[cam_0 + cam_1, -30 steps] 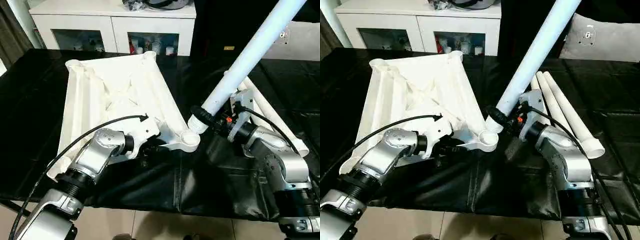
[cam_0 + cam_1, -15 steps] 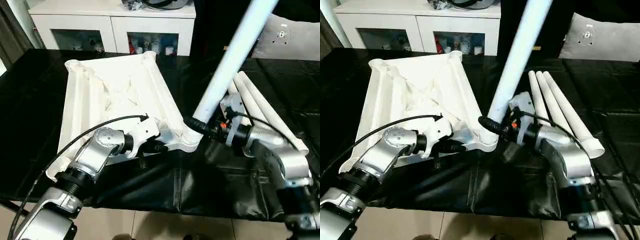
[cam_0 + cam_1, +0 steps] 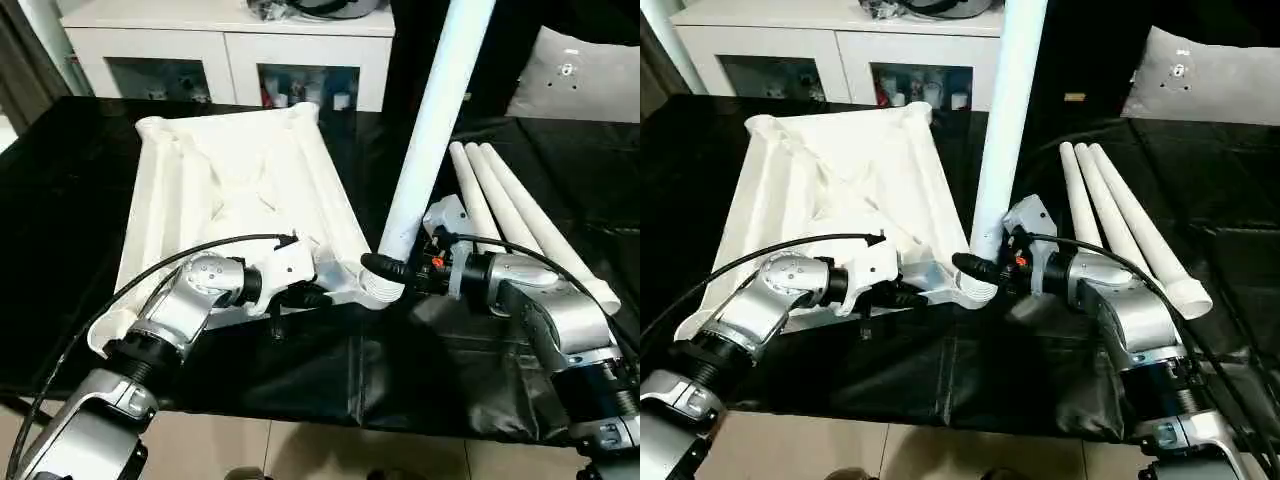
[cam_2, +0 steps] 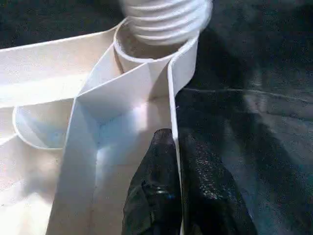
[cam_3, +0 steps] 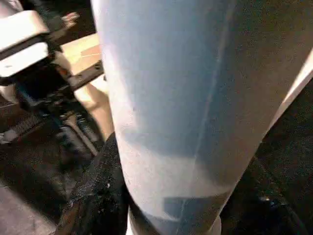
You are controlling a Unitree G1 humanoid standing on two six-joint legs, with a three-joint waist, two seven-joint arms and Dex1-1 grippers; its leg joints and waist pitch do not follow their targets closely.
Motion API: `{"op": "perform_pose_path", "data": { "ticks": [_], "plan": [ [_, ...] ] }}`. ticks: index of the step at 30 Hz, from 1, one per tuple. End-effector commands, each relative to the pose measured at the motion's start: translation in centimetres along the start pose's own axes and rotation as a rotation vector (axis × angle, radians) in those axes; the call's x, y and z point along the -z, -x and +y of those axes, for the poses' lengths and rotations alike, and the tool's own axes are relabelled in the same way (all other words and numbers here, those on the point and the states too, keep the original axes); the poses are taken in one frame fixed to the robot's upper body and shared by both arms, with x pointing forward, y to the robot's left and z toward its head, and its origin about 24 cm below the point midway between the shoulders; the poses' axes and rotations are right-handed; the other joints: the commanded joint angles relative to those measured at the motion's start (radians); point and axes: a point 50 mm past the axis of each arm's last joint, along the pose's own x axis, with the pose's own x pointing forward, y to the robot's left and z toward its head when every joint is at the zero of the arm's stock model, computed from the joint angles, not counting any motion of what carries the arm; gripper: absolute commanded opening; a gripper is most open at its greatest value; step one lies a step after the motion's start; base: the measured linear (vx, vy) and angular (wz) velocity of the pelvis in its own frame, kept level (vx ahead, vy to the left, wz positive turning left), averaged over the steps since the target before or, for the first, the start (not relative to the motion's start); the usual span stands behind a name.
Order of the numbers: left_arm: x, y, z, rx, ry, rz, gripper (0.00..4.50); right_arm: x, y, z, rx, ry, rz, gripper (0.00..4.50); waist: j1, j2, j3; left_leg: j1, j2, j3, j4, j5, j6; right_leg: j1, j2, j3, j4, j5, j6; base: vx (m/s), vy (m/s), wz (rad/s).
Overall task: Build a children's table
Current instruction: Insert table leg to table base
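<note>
The white table top [image 3: 230,190] lies underside up on the black cloth. My left gripper [image 3: 305,295] is shut on its near rim [image 4: 173,122], one black finger [image 4: 156,196] on each side of the thin wall, beside the near right corner socket [image 3: 378,292]. My right gripper [image 3: 385,268] is shut on a long white leg [image 3: 430,120] just above its lower end. The leg stands almost upright. Its threaded end [image 4: 166,19] sits at the mouth of that socket [image 4: 146,54]. The leg [image 5: 186,98] also rises close in front of the right wrist camera.
Three more white legs [image 3: 520,210] lie side by side on the cloth to the right. A white cabinet [image 3: 230,50] with dark glass compartments stands behind the table, and a grey cushion [image 3: 590,75] at the back right. The cloth-covered table's front edge runs below my forearms.
The leg in my right gripper swung from leaning right to nearly upright, and its threaded end came over to the corner socket. My left gripper closed on the rim.
</note>
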Motion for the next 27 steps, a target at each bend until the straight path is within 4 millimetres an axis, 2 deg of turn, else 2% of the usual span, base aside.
{"op": "perform_pose_path", "data": {
  "ticks": [1, 5, 8, 12, 15, 20, 23, 26, 27],
  "plan": [
    [-0.7, -0.4, 0.0, 0.028, -0.053, 0.001, 0.0, -0.2, -0.1, -0.1, 0.0, 0.012, 0.001, 1.91, 0.001, -0.003, -0.076, -0.011, 0.028, 0.018, -0.074, -0.022, 0.047, 0.078, -0.067, 0.04, -0.052, -0.07, -0.248, 0.0, 0.0, 0.0],
    [-0.3, -0.4, 0.2, 0.011, -0.062, 0.022, 0.0, -0.1, -0.1, 0.1, -0.013, 0.009, 0.009, 1.91, 0.004, -0.004, -0.075, -0.011, 0.028, 0.018, -0.075, -0.034, 0.05, 0.08, -0.068, 0.039, -0.054, -0.076, -0.249, 0.0, 0.0, 0.0],
    [0.0, -0.4, 1.1, -0.086, -0.071, 0.062, 0.0, 0.1, -0.1, 0.1, -0.021, 0.004, 0.014, 1.91, 0.005, -0.006, -0.073, -0.01, 0.027, 0.019, -0.075, -0.051, 0.047, 0.079, -0.068, 0.04, -0.059, -0.11, -0.239, 0.0, 0.0, 0.0],
    [-0.1, -0.3, 1.2, -0.079, -0.054, 0.049, 0.0, 0.2, -0.3, 0.1, -0.031, -0.001, 0.025, 1.91, 0.009, -0.009, -0.07, -0.012, 0.027, 0.018, -0.079, -0.081, 0.036, 0.078, -0.071, 0.04, -0.069, -0.217, -0.204, 0.0, 0.0, 0.0],
    [-0.2, -0.3, 1.0, -0.064, -0.052, 0.037, 0.0, 0.3, -0.4, 0.0, -0.031, -0.002, 0.027, 1.91, 0.007, -0.009, -0.07, -0.013, 0.027, 0.018, -0.081, -0.091, 0.031, 0.076, -0.07, 0.039, -0.072, -0.25, -0.191, 0.0, 0.0, 0.0],
    [-0.2, -0.5, 0.7, -0.014, -0.055, 0.026, 0.0, 0.3, -1.1, -0.3, -0.03, -0.003, 0.037, 1.91, 0.002, -0.006, -0.073, -0.015, 0.026, 0.017, -0.078, -0.068, 0.031, 0.075, -0.069, 0.038, -0.065, -0.193, -0.215, 0.0, 0.0, 0.0],
    [-0.5, -0.5, 0.3, 0.029, -0.065, 0.005, 0.0, 0.3, -1.3, -0.3, -0.044, -0.007, 0.047, 1.91, 0.003, -0.005, -0.077, -0.014, 0.028, 0.017, -0.076, -0.033, 0.043, 0.077, -0.068, 0.038, -0.056, -0.108, -0.236, 0.0, 0.0, 0.0],
    [-0.7, -0.5, 0.0, 0.059, -0.075, -0.013, 0.0, 0.4, -1.3, -0.3, -0.055, -0.008, 0.054, 1.91, 0.004, -0.006, -0.077, -0.014, 0.029, 0.018, -0.076, -0.028, 0.05, 0.08, -0.07, 0.037, -0.053, -0.081, -0.247, 0.0, 0.0, 0.0],
    [-0.8, -0.5, -0.1, 0.065, -0.077, -0.021, 0.0, 0.4, -1.3, -0.3, -0.063, -0.009, 0.058, 1.91, 0.002, -0.01, -0.077, -0.013, 0.028, 0.02, -0.076, -0.031, 0.052, 0.079, -0.069, 0.037, -0.055, -0.081, -0.25, 0.0, 0.0, 0.0]
  ]
}}
